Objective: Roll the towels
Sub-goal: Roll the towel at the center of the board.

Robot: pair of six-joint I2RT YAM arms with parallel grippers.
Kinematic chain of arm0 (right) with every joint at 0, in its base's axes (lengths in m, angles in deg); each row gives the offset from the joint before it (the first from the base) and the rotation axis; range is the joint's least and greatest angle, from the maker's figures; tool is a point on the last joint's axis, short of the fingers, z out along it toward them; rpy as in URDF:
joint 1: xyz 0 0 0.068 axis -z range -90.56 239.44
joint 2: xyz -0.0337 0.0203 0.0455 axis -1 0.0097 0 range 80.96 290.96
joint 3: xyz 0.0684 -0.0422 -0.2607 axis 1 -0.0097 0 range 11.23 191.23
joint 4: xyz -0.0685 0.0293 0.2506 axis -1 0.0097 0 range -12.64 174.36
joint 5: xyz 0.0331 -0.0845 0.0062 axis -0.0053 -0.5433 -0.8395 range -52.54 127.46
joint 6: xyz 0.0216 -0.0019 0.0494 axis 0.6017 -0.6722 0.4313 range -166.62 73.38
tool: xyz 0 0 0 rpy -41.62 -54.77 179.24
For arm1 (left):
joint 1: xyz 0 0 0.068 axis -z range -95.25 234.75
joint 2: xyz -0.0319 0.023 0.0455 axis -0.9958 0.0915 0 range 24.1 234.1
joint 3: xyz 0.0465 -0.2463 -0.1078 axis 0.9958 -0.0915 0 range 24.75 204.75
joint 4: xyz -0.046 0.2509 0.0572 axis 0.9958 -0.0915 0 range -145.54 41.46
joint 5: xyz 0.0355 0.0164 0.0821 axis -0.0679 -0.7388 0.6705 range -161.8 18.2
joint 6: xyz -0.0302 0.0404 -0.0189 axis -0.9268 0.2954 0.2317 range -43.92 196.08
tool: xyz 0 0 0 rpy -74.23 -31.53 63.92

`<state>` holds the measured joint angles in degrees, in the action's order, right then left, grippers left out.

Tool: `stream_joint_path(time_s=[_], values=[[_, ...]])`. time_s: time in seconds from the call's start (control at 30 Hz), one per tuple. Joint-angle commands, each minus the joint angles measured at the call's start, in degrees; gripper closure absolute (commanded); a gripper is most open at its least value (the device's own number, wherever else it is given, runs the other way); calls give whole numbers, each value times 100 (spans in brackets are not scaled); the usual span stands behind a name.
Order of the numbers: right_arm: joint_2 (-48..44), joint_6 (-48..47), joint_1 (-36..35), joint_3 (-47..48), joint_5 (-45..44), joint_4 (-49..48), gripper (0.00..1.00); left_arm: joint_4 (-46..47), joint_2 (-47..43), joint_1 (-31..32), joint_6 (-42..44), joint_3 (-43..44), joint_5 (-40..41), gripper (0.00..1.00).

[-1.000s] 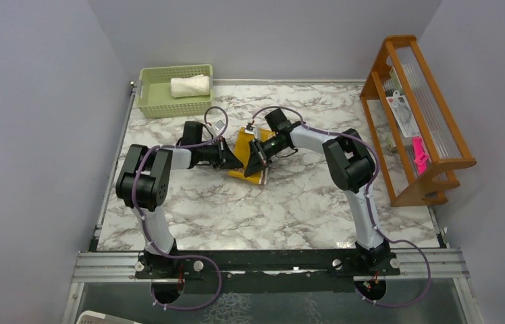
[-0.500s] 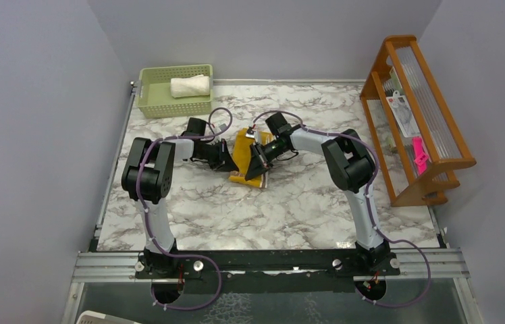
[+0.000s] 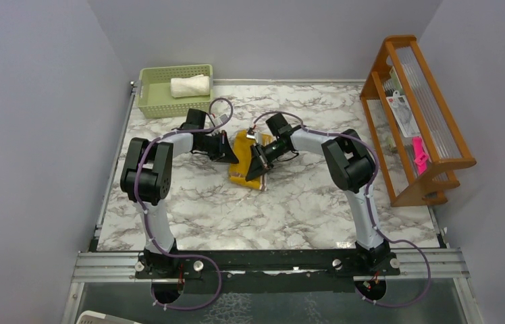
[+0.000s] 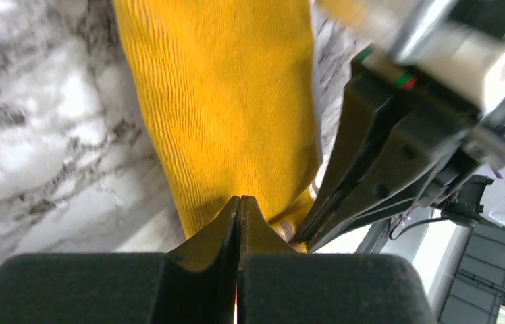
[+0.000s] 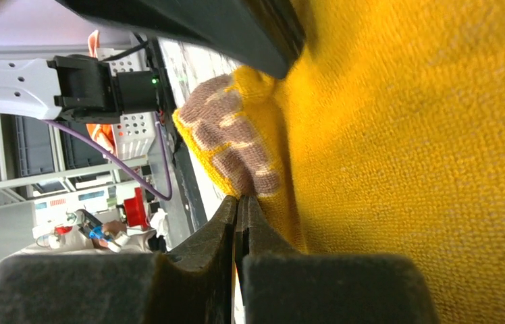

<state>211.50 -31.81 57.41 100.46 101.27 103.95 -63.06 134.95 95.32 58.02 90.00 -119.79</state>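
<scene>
Left side: the left gripper (image 4: 238,202) has its two black fingers pressed flat together with no gap. The tips hold no cloth and are just over the mustard-yellow cloth towel with a brown patch (image 4: 223,101).
Right side: the right gripper (image 5: 240,202) is squeezed tight too. Its tips pinch the same towel just beside the brown patch (image 5: 236,142).
Yellow towel's place: in the middle of the white-and-grey marble desk (image 3: 270,209), bunched up between the two grippers. Its near end lies on the desk.
White towel's place: the rolled cream-white cloth towel (image 3: 190,86) lies in the pale green plastic basket (image 3: 148,101) at the far left corner.
Hard to see: from above, the black arms cover much of the yellow towel. The left wrist view is blurry. How much cloth sits between the right fingers, I cannot tell.
</scene>
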Motion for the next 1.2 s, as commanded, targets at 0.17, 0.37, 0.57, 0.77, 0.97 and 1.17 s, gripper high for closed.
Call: stream_joint_path(time_s=[0.17, 0.37, 0.57, 0.77, 0.97, 1.17], values=[[-353, -688, -5, -835, -461, 321, 99, 107, 315, -20, -263, 364, 627, 100], [-1198, -629, 3, -1280, -472, -380, 75, 221, -217, -20, -337, 189, 795, 100], [-1565, -22, 73, -1403, -190, -1282, 77, 675, -954, 69, -898, -284, 216, 100], [-1429, 346, 96, -1794, -820, -1541, 99, 979, -1245, 673, -1385, -939, 138, 100], [-1597, 628, 138, -2530, -1065, -2113, 99, 1712, -1165, 792, -2094, -1694, 306, 100], [-1521, 679, 412, -3005, -1195, -2477, 99, 1986, -1079, 789, -2385, -2223, 790, 100]])
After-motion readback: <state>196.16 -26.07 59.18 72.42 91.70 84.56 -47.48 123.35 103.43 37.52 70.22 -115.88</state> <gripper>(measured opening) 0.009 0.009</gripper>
